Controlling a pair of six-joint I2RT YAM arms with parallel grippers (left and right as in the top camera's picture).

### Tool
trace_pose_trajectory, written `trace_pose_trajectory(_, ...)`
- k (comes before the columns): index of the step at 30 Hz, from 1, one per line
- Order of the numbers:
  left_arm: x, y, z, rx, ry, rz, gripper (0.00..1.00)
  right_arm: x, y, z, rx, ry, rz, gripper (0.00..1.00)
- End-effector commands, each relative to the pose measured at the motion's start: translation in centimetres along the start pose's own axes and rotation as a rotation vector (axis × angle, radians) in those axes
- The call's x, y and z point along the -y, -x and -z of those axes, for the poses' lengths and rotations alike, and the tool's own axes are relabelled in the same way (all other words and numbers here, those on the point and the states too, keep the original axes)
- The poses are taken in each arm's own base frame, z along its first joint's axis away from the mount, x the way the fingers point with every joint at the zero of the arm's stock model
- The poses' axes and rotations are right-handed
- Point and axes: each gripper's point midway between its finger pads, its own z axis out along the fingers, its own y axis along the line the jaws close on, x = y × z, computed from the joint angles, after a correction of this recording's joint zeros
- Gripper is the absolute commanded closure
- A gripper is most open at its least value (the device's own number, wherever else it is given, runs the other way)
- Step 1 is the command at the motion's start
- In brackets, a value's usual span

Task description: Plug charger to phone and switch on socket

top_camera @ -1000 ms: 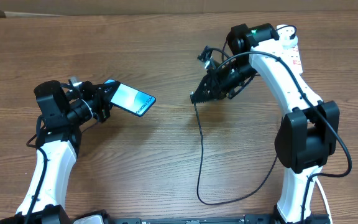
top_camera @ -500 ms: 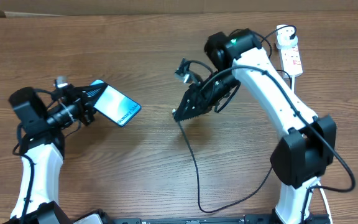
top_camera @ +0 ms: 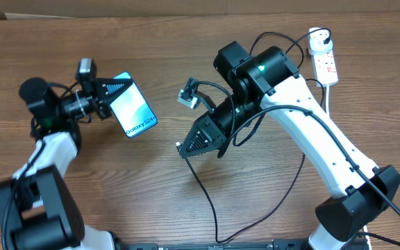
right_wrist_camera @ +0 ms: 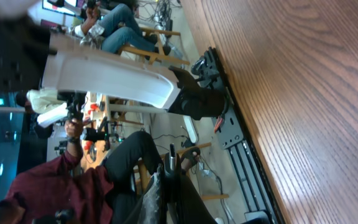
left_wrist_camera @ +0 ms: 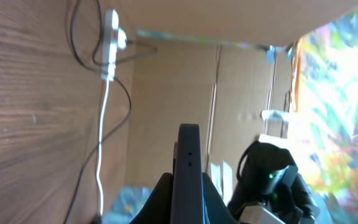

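Note:
My left gripper [top_camera: 114,96] is shut on the phone [top_camera: 133,105], held above the table at the left with its cyan screen up and the "Galaxy" end toward the table's front edge. In the left wrist view the phone [left_wrist_camera: 187,163] stands edge-on between the jaws. My right gripper [top_camera: 183,148] is shut on the charger connector tip [right_wrist_camera: 172,163], in the air to the right of the phone. The charger's thin black cable [top_camera: 207,207] trails down to the table. The socket [top_camera: 325,61], a white strip with red switches, lies at the far right and shows in the left wrist view [left_wrist_camera: 110,37].
The socket's white cord [top_camera: 328,97] runs down behind the right arm. A black cable loop [top_camera: 273,215] curves along the table's front edge. A cardboard wall [top_camera: 186,5] borders the back of the table.
The left gripper has swung the phone up, turning its "Galaxy" end toward the table's front edge. The right gripper has carried the connector tip up and left, toward the phone.

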Motion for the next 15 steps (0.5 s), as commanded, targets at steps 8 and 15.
trace_pose_trajectory(8, 2.9, 0.5, -2.1, -0.143, 0.007, 0.023, 0.96, 3.1, 1.9, -0.6, 0.071, 0.05, -0.068, 0.96)
trace_pose_trajectory(15, 3.0, 0.4, -2.3, -0.151, 0.007, 0.007, 0.96, 2.7, 3.7, -1.2, 0.108, 0.081, -0.073, 0.96)
